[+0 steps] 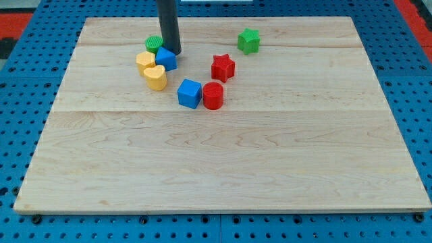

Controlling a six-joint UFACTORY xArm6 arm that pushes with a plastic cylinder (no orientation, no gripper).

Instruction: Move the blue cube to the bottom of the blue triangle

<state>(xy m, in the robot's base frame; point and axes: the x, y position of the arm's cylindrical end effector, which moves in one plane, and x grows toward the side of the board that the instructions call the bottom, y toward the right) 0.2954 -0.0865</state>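
Blue cube (190, 93), corner toward viewer

Rod (167, 23): upper part cut off by the view's top edge.
Green block (153, 44): just left of the tip (173, 52), partly hidden; shape unclear.

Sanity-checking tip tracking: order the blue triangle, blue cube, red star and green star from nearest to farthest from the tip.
Measured from my tip:
1. Blue triangle, touching it, just below-left.
2. Blue cube, toward the view's bottom.
3. Red star, to the view's right.
4. Green star, farthest, upper right.
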